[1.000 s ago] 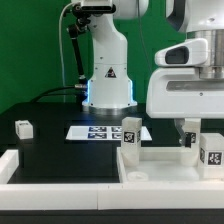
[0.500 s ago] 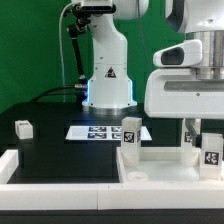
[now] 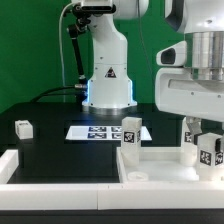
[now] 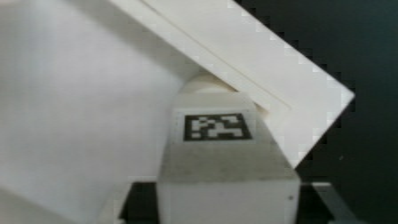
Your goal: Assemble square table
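Over square top, gripper around leg

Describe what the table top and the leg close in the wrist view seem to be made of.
Table top: probably white plastic, smooth matte; even colour, moulded raised rim. Leg: likely the same plastic, dull and even-toned. Its tag: seemingly a printed black-and-white sticker, though it may be printed directly.

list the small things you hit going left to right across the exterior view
loose leg lying on the black table → marker board → upright tagged leg → far-right tagged leg; the robot base and the square top overlap these, so they are left out
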### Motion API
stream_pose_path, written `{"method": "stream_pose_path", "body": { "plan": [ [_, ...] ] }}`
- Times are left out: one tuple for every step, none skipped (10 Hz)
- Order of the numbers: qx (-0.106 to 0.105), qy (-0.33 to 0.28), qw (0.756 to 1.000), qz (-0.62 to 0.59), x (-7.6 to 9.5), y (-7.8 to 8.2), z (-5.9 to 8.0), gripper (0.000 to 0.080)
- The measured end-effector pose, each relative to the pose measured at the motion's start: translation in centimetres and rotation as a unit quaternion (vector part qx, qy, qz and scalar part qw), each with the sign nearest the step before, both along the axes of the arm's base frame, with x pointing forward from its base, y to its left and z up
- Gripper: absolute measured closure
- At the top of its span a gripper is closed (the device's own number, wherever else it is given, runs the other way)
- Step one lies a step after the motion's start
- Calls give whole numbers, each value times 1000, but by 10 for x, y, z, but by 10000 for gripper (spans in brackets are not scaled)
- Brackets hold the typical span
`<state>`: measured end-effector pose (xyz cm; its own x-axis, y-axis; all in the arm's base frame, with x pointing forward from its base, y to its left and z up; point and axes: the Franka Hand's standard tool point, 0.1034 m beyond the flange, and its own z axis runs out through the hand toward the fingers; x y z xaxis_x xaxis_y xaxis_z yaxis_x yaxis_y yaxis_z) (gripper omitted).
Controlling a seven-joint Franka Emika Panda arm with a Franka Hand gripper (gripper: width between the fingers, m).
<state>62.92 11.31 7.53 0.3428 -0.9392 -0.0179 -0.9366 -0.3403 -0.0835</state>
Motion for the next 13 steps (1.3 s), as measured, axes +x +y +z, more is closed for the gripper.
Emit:
{"method": "stream_pose_path", "body": {
  "plan": [
    [11, -7, 998, -66, -3, -1, 0, 510],
    [13, -6, 996, -89, -2, -1, 0, 510],
    [16, -3, 993, -117, -3, -1, 0, 510],
    [21, -1, 989, -147, -3, -1, 0, 508],
    [24, 1, 983, -181, -3, 0, 0, 508],
    [24, 1, 983, -180, -3, 0, 0, 508],
    [23, 0, 986, -167, -3, 0, 0, 508],
    [17, 2, 990, -141, -3, 1, 0, 508],
    [-8, 9, 1000, -24, -2, 5, 4, 308],
    [-12, 3, 999, 41, -1, 7, 4, 308],
    [-14, 3, 998, 61, -1, 6, 3, 178],
    [-17, 2, 995, 95, -1, 5, 3, 156],
    [-20, 1, 991, 135, -1, 5, 3, 156]
  ]
}}
